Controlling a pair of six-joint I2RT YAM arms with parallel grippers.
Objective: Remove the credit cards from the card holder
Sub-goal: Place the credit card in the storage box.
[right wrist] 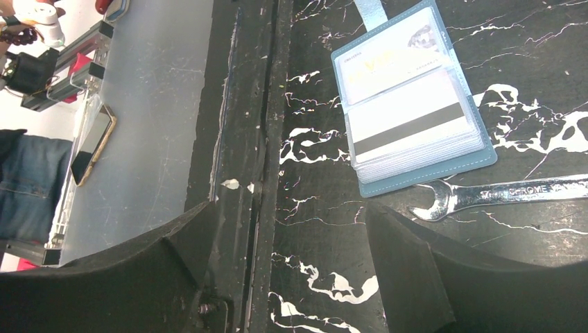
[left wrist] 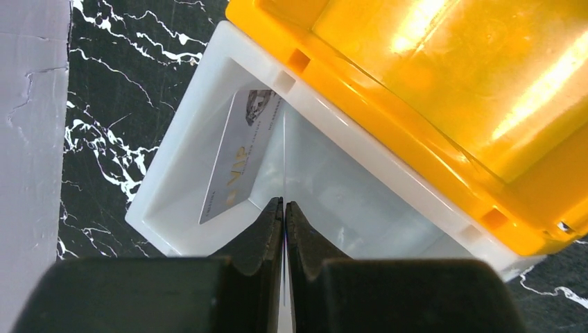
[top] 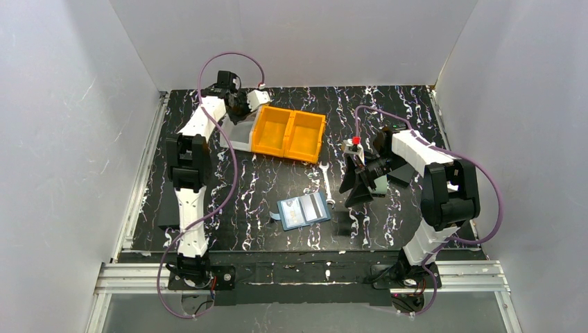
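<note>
The blue card holder (top: 304, 210) lies open on the table's near middle. In the right wrist view the card holder (right wrist: 409, 104) shows credit cards in its clear pockets: a pale printed one (right wrist: 388, 59) and one with a black stripe (right wrist: 409, 128). My right gripper (right wrist: 291, 211) hangs open and empty, to the right of the holder (top: 357, 187). My left gripper (left wrist: 284, 202) is shut on a credit card (left wrist: 284, 159) seen edge-on, over the white bin (left wrist: 173, 201). Another credit card (left wrist: 236, 159) leans inside that bin.
An orange two-part bin (top: 288, 134) stands against the white bin (top: 239, 135) at the back left. A metal wrench (top: 327, 184) lies just right of the holder, also in the right wrist view (right wrist: 513, 194). Dark objects sit behind the right gripper.
</note>
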